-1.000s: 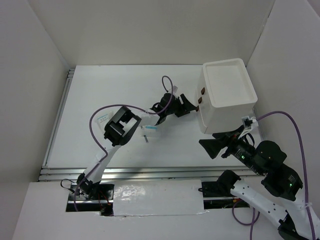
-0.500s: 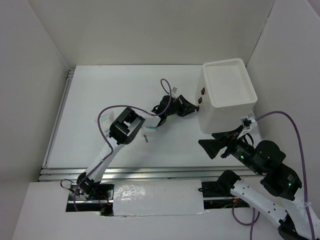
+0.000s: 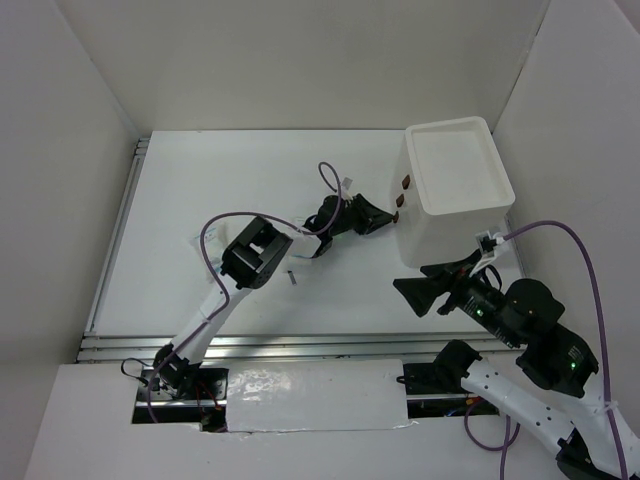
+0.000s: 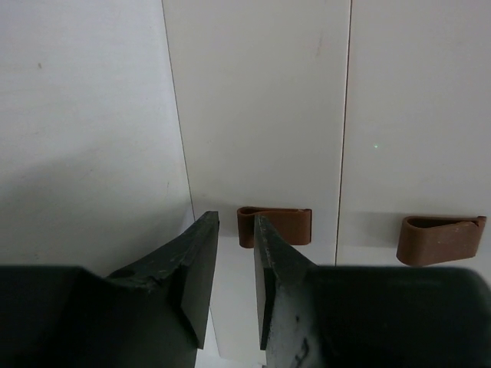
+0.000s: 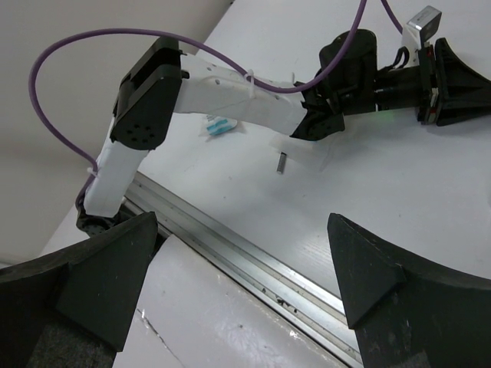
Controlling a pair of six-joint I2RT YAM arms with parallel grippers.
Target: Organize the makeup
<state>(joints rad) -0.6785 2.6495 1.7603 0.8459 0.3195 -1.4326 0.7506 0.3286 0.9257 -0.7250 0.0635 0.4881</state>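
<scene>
A white table [image 3: 200, 170] is enclosed by plain white walls [image 3: 300, 60]. Toward its far right corner stands a white drawer box [image 3: 455, 190], its top a shallow recessed tray. Small brown pull tabs [image 3: 403, 183] sit on the drawer fronts, which face left. Close up, two looped tabs sit on neighbouring fronts, which are divided by a thin seam [image 4: 343, 115]. Metal rails [image 3: 300, 345] run along the table's near edge. A white board [image 3: 310, 385] patched with shiny tape lies just in front of them.

A robotics lab's test cell; a white table [image 3: 250, 170] stands walled by plain white panels [image 3: 300, 60]; aluminium rails [image 3: 300, 345] run along its near edge; purple cables [image 3: 560, 225] loop off the left arm [image 3: 205, 315] and right arm [image 3: 530, 320] bolted there.
</scene>
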